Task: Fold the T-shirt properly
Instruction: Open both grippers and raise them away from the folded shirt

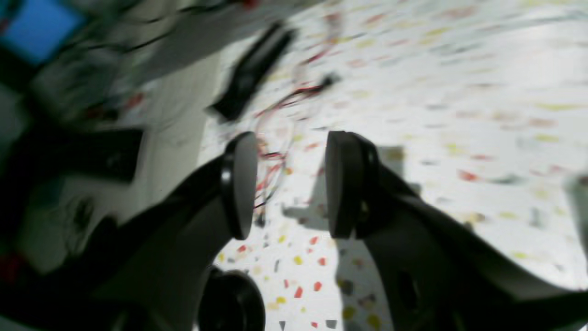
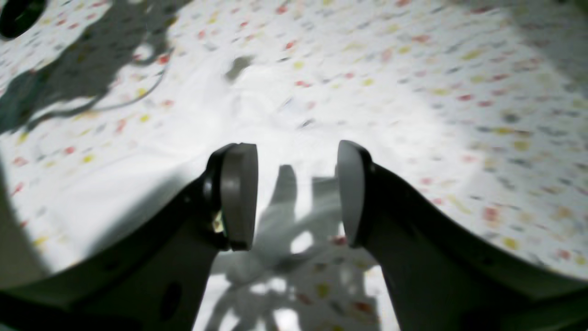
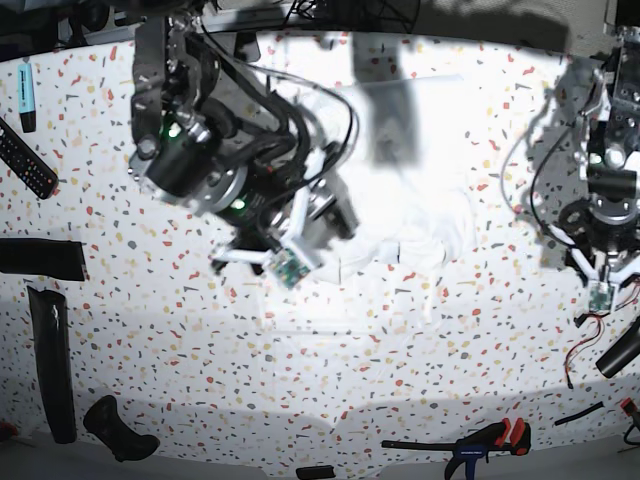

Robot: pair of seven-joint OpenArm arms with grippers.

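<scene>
The T-shirt (image 3: 425, 190) lies as a flat, roughly rectangular white shape on the speckled table, at the middle and back of the base view, glaring in the light. My right gripper (image 3: 285, 255) hangs at its left edge. In the right wrist view this gripper (image 2: 296, 193) is open, with nothing between its pads, high above the white cloth of the T-shirt (image 2: 257, 119). My left gripper (image 3: 603, 270) hovers over bare table to the right of the shirt. In the left wrist view it (image 1: 289, 184) is open and empty, and the picture is blurred.
A remote (image 3: 25, 160) and a blue marker (image 3: 27, 85) lie at the far left, with black pieces (image 3: 52, 360) below them. A bar clamp (image 3: 480, 440) rests by the front edge. Red wires (image 3: 590, 345) and a black part (image 3: 620, 350) lie under the left arm.
</scene>
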